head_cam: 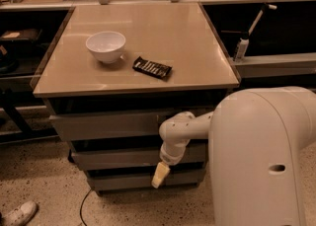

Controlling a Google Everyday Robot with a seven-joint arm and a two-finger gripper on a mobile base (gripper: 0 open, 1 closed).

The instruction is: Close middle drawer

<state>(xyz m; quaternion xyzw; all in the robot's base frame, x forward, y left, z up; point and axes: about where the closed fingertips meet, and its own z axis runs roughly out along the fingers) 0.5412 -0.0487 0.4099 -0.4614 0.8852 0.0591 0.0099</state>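
Note:
The cabinet under the tan tabletop (148, 37) has three grey drawer fronts stacked. The middle drawer (116, 157) is the wide plain panel between the top front (103, 124) and the bottom front (123, 181), with a dark gap above it. My white arm (185, 126) reaches in from the right across the drawer fronts. My gripper (159, 174) hangs pointing down in front of the middle drawer's lower edge, right of centre, with its pale tip over the bottom drawer. It holds nothing that I can see.
A white bowl (105, 46) and a dark snack bar (152, 67) lie on the tabletop. My white robot body (266, 161) fills the right foreground. A white shoe (19, 213) lies on the speckled floor at the left. A cable (81, 205) trails below the cabinet.

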